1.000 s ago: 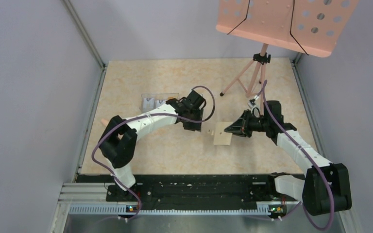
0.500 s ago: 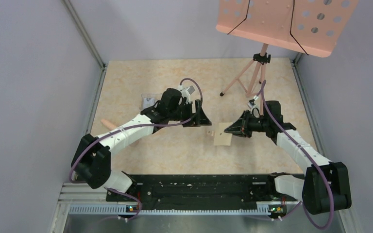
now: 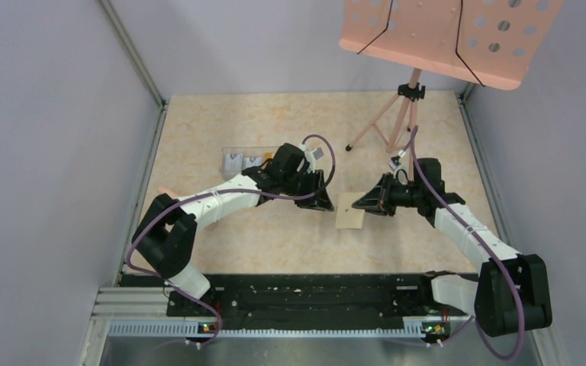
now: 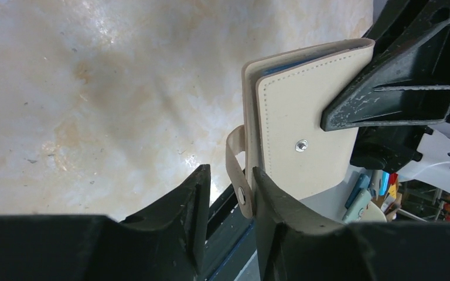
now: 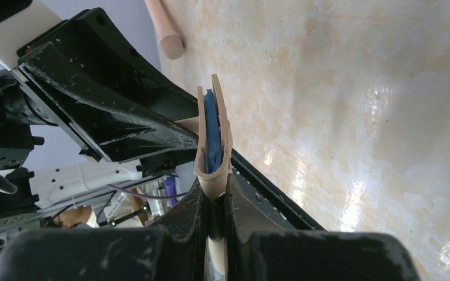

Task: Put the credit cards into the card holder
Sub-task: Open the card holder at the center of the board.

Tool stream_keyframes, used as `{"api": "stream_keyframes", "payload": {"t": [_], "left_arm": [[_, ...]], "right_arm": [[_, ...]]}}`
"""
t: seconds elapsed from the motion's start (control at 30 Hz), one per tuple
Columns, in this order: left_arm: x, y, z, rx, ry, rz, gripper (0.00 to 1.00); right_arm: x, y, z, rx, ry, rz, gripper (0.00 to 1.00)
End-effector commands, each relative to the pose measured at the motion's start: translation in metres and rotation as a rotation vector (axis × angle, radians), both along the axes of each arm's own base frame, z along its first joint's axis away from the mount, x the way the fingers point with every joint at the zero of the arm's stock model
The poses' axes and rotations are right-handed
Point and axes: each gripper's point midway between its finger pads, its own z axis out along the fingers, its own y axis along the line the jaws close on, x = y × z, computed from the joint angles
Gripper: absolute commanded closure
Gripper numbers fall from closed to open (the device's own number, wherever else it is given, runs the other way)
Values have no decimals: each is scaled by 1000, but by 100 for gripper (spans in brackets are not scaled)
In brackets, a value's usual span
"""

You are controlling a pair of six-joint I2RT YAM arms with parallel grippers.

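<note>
- Upper left of centre in the top view, a clear plastic box (image 3: pixel 244 160) sits on the beige marbled tabletop (image 3: pixel 275 122). The small thin credit cards (image 3: pixel 234 162) lie in it: two white with dark marks, and a yellow-orange one at its right end.
- Below the box at the left edge of the table, a pale pinkish round rod (image 3: pixel 166 191) lies partly behind the left arm. It also shows at the top of the right wrist view (image 5: pixel 164 29).
- The left gripper (image 3: pixel 325 204) sits at the centre of the table, just left of the card holder.
- In the left wrist view the left gripper (image 4: pixel 229 172) has its black fingers parted.
- The wallet's tan strap (image 4: pixel 234 152) with a metal snap stud hangs in the gap against the right-hand finger. It is not clamped.
- The card holder (image 3: pixel 349 213) is a small flat tan folding wallet over the middle of the table, between the two grippers.
- The left wrist view shows its stitched tan face with a small metal dot (image 4: pixel 299 146).
- The right wrist view shows it edge-on with blue inside (image 5: pixel 214 117).
- It is held up clear of the table.
- The right gripper (image 3: pixel 359 202) is pressed together on the wallet's folded edge (image 5: pixel 215 187).
- A salmon-pink perforated music stand (image 3: pixel 442 30) on a tripod fills the upper right.
</note>
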Motion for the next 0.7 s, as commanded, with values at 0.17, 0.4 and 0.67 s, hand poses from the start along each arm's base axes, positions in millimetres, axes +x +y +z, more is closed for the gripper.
{"api": "stream_keyframes", "payload": {"t": [0.17, 0.4, 0.67], "left_arm": [[8, -9, 16, -38, -49, -29, 100], [21, 8, 51, 55, -198, -52, 100], [17, 32, 124, 98, -473, -189, 100]], "right_arm": [[9, 7, 20, 35, -74, 26, 100], [20, -1, 27, -68, -168, 32, 59], [46, -18, 81, -243, -454, 45, 18]]}}
